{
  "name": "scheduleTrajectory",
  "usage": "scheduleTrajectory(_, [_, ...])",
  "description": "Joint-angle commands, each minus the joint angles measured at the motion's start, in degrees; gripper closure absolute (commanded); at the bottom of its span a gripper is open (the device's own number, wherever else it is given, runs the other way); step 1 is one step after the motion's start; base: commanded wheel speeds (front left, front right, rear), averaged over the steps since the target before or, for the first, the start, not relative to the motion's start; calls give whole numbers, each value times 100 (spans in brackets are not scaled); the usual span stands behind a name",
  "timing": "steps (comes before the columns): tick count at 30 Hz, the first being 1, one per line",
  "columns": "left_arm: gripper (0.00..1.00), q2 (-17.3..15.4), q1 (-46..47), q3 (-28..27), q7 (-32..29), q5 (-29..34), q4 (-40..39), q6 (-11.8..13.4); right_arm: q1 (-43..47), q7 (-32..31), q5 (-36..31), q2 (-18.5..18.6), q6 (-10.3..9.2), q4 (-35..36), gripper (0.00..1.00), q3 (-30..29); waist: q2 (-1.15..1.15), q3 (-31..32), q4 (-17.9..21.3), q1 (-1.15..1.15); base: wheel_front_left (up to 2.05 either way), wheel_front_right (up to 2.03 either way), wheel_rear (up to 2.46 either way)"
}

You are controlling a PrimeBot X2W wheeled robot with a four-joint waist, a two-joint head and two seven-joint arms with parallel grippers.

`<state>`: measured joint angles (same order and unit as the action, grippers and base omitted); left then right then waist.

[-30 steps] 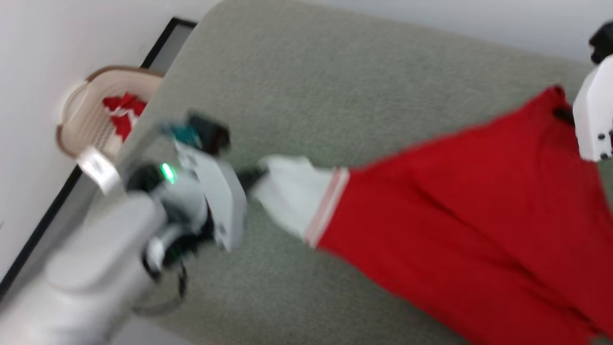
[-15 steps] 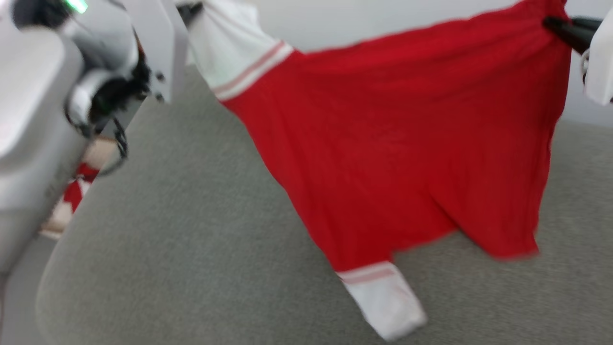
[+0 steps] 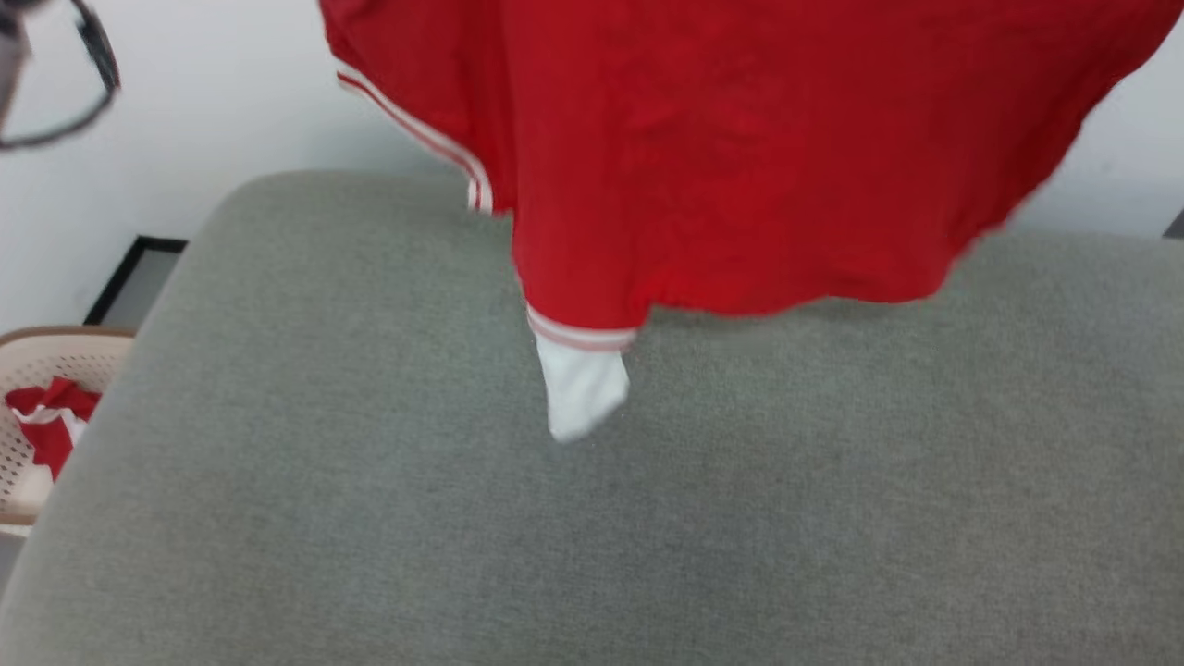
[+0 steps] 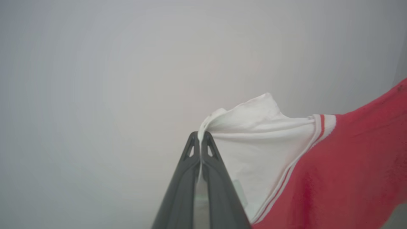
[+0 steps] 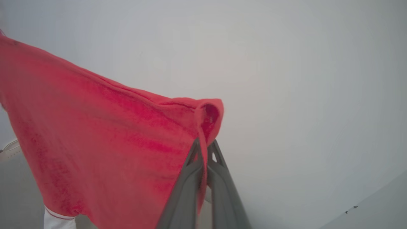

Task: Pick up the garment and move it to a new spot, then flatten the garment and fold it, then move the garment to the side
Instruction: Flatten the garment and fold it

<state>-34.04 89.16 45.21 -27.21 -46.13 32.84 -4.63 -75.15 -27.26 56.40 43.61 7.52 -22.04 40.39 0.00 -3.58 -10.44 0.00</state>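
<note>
The garment (image 3: 740, 157), a red jersey with white sleeves, hangs spread in the air above the grey padded table (image 3: 592, 518). One white sleeve (image 3: 581, 393) dangles down just over the table top. In the left wrist view my left gripper (image 4: 200, 136) is shut on the edge of the other white sleeve (image 4: 254, 133). In the right wrist view my right gripper (image 5: 204, 144) is shut on a bunched red corner of the garment (image 5: 111, 133). The garment's lettering is hidden.
A beige perforated basket (image 3: 37, 370) with a small red-white cloth bundle (image 3: 51, 425) stands left of the table. A white wall lies behind. A black cable loop (image 3: 83, 83) shows at the top left.
The head camera has swung a lot between frames. The garment, stretched low over the table a second ago, now hangs high with its lower hem and one sleeve near the table.
</note>
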Motion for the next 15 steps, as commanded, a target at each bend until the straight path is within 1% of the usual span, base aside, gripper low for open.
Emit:
scheduleTrajectory(1, [100,29,87,-23,47,24,72,-31,-50,19,-43,-34,-6,-6,100,-48,0,-180,60,0,0,0,0])
scheduleTrajectory(6, [100,109,520,-52,254,164,338,-56,-274,67,-273,-113,-6,-66,100,-287,0,-634,129,0,0,0,0])
scheduleTrajectory(8, [100,129,648,-77,306,194,482,-8,-391,131,-437,-226,-6,-175,100,-409,0,-901,170,0,0,0,0])
scheduleTrajectory(10, [100,123,825,-73,498,337,630,85,-564,299,-766,-337,-6,-386,100,-519,0,-1224,219,0,0,0,0])
scheduleTrajectory(13, [100,196,1091,-58,959,621,920,244,-902,711,-1438,-688,-7,-939,100,-714,0,-1768,332,0,0,0,0])
scheduleTrajectory(15, [100,302,1278,-83,1371,770,1180,367,-1185,1242,-2013,-1034,-8,-1430,100,-903,0,-2102,431,0,0,0,0])
